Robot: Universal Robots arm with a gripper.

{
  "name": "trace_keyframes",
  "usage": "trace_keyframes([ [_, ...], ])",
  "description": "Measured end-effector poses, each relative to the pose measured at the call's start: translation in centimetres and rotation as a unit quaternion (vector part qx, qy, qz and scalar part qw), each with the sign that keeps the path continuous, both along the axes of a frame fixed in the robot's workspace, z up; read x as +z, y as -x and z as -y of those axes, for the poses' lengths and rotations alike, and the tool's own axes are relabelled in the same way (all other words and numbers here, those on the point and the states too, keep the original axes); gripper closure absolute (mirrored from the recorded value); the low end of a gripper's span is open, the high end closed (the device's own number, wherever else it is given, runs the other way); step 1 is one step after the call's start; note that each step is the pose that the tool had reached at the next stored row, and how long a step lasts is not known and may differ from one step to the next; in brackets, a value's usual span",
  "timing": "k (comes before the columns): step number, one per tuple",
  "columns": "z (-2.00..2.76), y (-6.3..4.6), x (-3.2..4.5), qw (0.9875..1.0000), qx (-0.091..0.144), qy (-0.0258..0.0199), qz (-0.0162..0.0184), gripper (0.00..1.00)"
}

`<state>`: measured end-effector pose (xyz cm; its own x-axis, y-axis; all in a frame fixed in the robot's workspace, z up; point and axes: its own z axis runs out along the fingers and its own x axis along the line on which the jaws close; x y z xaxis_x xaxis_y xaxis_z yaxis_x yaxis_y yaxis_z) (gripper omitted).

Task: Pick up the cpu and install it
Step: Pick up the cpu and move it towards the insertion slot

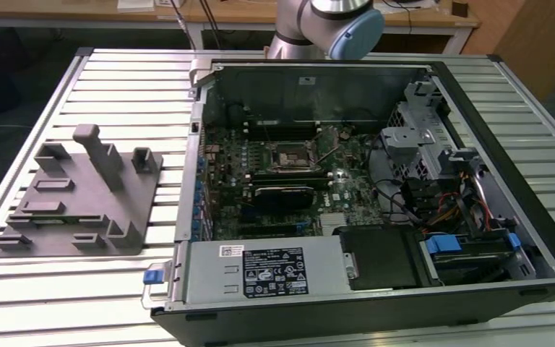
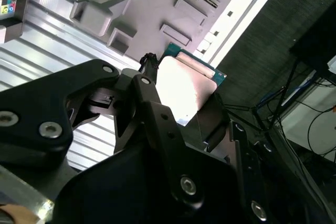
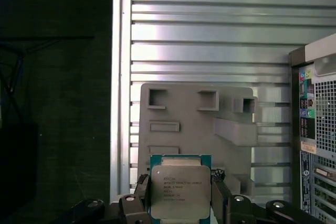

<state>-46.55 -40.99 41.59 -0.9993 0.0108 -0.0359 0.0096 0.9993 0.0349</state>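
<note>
Aloft, the cpu (image 3: 180, 190) was pinched by its edges in the gripper (image 3: 180, 199), over the grey fixture (image 3: 194, 129), in both wrist views. The exterior view added the open case (image 1: 306, 83), its socket (image 1: 287, 155), and the slatted table (image 1: 113, 79).

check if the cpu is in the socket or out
Out: the gripper is shut on the cpu, holding it over the grey fixture.

The cpu (image 3: 180, 191) has a smooth silvery metal lid on a green board, the fixture (image 1: 66, 206) is matt grey plastic, and the tabletop (image 1: 66, 289) is ribbed, shiny metal.
</note>
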Motion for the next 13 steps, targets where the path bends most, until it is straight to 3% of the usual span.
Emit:
trace_keyframes([
  [13, 0.00, -2.0, 0.00, 1.0000, 0.000, 0.0000, 0.0000, 0.45],
])
